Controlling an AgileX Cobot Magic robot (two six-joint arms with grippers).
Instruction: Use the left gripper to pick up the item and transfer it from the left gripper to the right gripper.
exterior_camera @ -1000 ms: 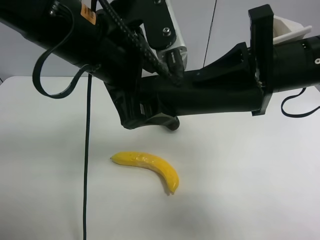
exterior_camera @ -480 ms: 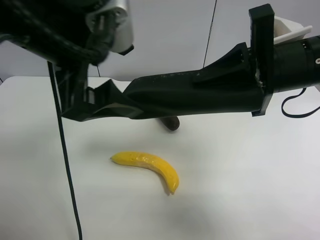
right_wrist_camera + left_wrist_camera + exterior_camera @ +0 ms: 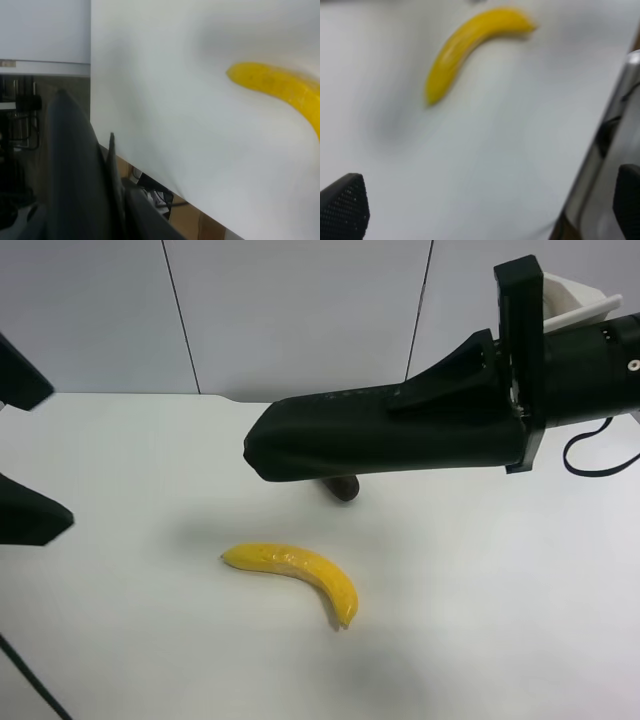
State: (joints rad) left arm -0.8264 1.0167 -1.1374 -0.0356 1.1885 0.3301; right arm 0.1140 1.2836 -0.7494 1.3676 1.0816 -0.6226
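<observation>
The item (image 3: pixel 380 435), a dark flat oblong pouch with a rounded free end, hangs level above the white table. My right gripper (image 3: pixel 455 390), the one with the white bracket at the exterior high view's right, is shut on its right end. In the right wrist view the item (image 3: pixel 75 175) shows as a dark grey blur. My left gripper (image 3: pixel 25 445) is at the exterior high view's left edge, open and well clear of the item. Its two fingertips (image 3: pixel 342 205) frame bare table in the left wrist view, with nothing between them.
A yellow banana (image 3: pixel 298 572) lies on the table below the item, also seen as banana (image 3: pixel 470 45) and banana (image 3: pixel 280 85). A dark eggplant end (image 3: pixel 340 486) pokes out from behind the item. The table's edge (image 3: pixel 590 165) runs near the left gripper.
The left arm, which was up against the item's free end, has drawn away to the view's left edge. The item stays in the right gripper, which has not moved.
</observation>
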